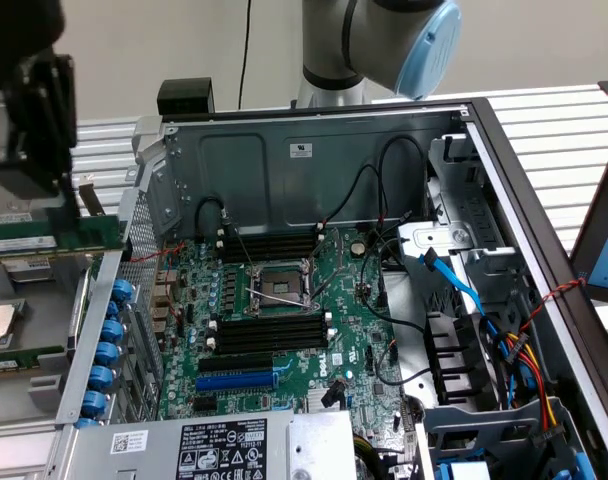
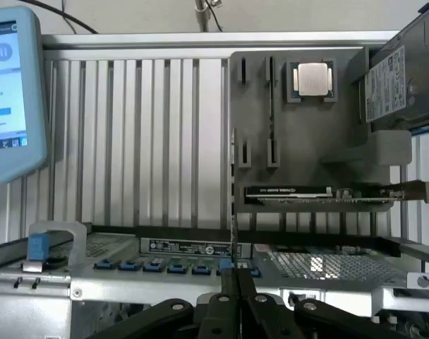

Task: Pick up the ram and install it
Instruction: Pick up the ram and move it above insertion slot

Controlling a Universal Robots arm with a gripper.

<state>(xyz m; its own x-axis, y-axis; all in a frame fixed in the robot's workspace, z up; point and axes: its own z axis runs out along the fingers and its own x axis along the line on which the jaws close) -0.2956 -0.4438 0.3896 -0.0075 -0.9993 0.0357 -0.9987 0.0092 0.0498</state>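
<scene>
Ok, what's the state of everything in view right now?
ram: held edge-on, not in a slot.
gripper: shut on the ram.
case: open.
memory slots: bare.
CPU socket: no cooler on it.
tablet: screen lit.

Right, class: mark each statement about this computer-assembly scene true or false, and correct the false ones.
1. The gripper is shut on the ram, seen edge-on in the wrist view. True.
2. The ram is seated in a motherboard slot. False: it is in the gripper, and the black memory slots look bare.
3. A processor chip lies on the grey tray. True.
4. The computer case is closed. False: it is open, with the motherboard showing.
5. The long expansion slot is red. False: it is blue.
</scene>
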